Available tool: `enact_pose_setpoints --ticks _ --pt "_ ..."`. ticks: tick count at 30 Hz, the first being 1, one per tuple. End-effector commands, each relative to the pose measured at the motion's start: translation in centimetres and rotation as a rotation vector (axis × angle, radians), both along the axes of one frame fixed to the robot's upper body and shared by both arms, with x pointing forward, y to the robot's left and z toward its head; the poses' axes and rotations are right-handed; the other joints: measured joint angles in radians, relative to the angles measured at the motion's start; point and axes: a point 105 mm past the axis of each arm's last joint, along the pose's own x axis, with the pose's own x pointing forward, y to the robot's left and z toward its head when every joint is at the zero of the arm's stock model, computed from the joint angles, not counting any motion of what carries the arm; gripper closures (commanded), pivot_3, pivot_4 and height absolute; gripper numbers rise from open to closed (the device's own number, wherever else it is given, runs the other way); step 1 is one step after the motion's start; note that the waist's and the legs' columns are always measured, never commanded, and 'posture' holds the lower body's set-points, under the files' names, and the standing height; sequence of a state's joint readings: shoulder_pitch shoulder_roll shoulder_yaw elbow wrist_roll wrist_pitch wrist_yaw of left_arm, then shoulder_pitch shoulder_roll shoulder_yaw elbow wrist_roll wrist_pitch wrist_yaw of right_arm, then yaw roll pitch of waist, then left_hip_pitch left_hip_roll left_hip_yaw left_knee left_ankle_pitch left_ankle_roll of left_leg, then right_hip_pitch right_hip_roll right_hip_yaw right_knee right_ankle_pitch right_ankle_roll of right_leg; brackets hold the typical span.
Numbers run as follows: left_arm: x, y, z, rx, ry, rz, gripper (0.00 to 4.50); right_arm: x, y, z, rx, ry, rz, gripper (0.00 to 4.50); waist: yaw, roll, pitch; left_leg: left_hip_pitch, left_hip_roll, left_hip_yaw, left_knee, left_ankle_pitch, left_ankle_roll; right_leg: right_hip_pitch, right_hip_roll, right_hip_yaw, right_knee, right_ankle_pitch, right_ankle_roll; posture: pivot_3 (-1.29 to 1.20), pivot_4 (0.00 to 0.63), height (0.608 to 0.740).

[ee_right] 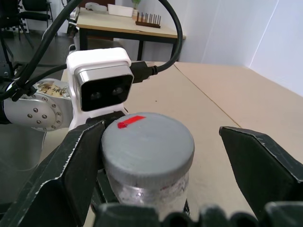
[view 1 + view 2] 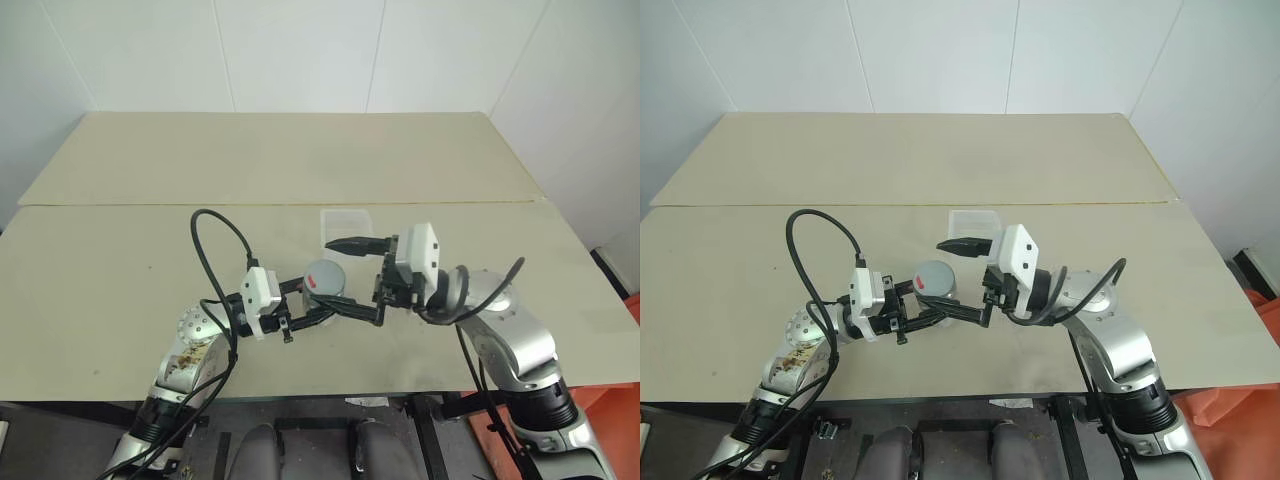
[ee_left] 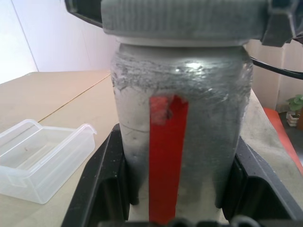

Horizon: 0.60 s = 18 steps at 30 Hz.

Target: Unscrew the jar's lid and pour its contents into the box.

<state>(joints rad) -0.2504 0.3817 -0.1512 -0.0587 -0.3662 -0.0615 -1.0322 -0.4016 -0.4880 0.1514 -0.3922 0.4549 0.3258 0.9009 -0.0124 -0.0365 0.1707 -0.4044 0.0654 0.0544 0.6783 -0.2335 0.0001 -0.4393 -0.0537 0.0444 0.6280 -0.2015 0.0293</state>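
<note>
The lower of the two, the left gripper (image 2: 318, 312) is pinched tight on the jar (image 3: 182, 132), its two black fingers (image 3: 97, 187) pressed against opposite sides of the cloudy body, with the red strip of the label facing back along the wrist. That grip holds the jar upright and lifted above the table (image 2: 120, 270), which reads as a bracing hold: the body is kept from turning so the cap can be worked from the other side. Still seated on the jar is the lid (image 1: 147, 142), grey, ribbed round its edge, a small red mark on top. Level with the lid, the right gripper (image 1: 156, 163) comes in from the opposite side with its fingers spread wide, one on each side of the cap; neither plainly presses on it, though one runs very close to the rim. It looks lined up to close on the rim, so the unscrewing appears not yet begun. Beyond the jar, on the far side from the robot, the box (image 2: 346, 226) sits on the table, clear plastic and apparently empty, near enough that a tilt of the jar toward it should serve once the lid is off.
</note>
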Motion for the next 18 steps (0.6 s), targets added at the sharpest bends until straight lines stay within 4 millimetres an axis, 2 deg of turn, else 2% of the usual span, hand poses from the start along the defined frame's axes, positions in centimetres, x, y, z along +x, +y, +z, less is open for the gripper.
enact_pose_setpoints --ticks 1,9,18 --pt "-0.3 -0.2 0.9 -0.023 -0.040 -0.023 2.53 -0.6 -0.6 1.4 0.030 -0.051 0.008 0.06 -0.001 0.000 0.000 0.000 0.000 0.000 0.000 0.000 0.000 0.000 0.000 0.000 0.000 0.000 0.000 0.00 0.150 0.740" --pt "-0.3 -0.3 1.1 -0.025 -0.047 -0.025 2.53 -1.7 -0.1 1.0 0.019 -0.029 0.088 0.06 0.000 0.000 0.000 0.000 0.000 0.000 0.000 0.000 0.000 0.000 0.000 0.000 0.000 0.000 0.000 0.00 0.150 0.740" --pt "-0.3 -0.3 1.2 -0.027 -0.048 -0.016 2.53 -0.5 0.1 0.6 0.015 -0.015 0.032 0.06 -0.001 0.000 0.000 0.000 0.000 0.000 0.000 0.000 0.000 0.000 0.000 0.000 0.000 0.000 0.001 0.00 0.150 0.740"
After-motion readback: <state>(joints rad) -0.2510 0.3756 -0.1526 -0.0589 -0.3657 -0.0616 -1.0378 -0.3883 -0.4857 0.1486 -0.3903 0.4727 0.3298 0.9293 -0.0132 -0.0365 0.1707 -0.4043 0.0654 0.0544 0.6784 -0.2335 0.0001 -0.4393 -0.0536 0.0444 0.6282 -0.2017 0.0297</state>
